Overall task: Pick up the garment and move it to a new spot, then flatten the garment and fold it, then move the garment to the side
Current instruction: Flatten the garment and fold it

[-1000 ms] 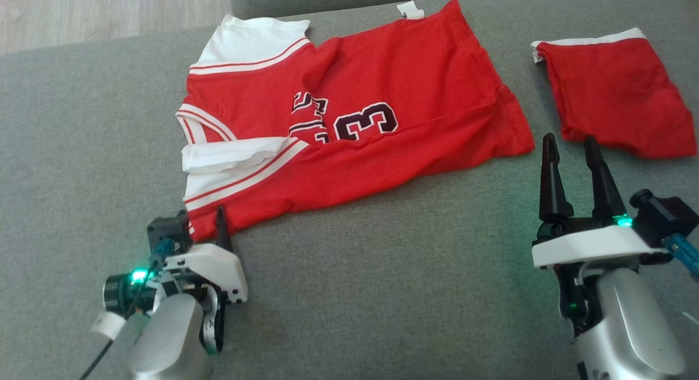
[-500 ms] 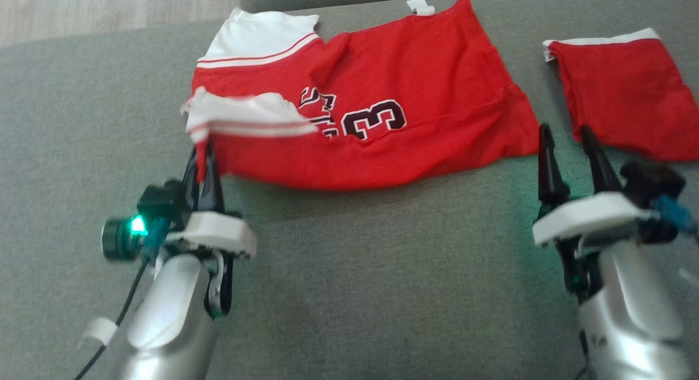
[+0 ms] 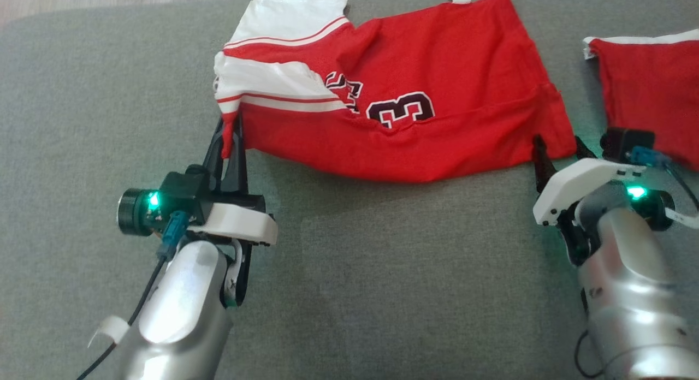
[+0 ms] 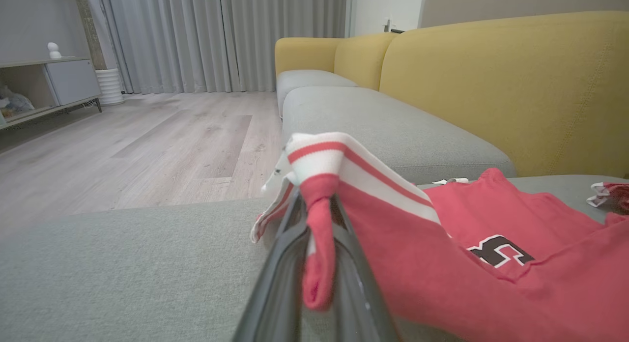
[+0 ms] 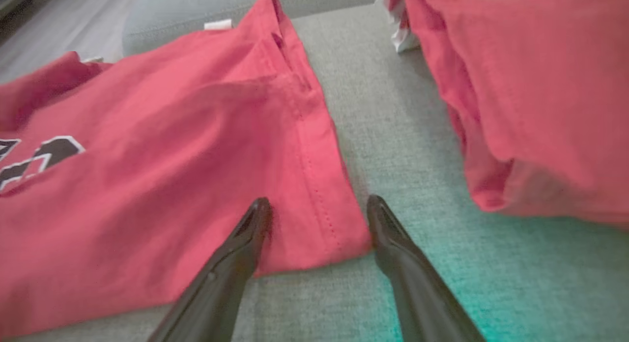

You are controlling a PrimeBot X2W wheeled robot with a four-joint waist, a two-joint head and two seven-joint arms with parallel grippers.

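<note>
Shirt (image 3: 437, 63) lies spread on the grey woven sofa seat (image 3: 382, 292), the near part raised toward my left. My left gripper (image 3: 229, 134) is pinched tight on the shirt's near sleeve corner, with a red tuft poking out between the fingers. My right gripper (image 3: 554, 146) stands wide, straddling the hem corner and holding nothing; can't tell if the tips touch. The black print is partly hidden by a fold, only a 3 is readable. The shirt's far edge is in view. It's thin, wrinkled red fabric with white striped sleeves. A second red cloth (image 3: 650, 85) lies beside it, cut off at right.
</note>
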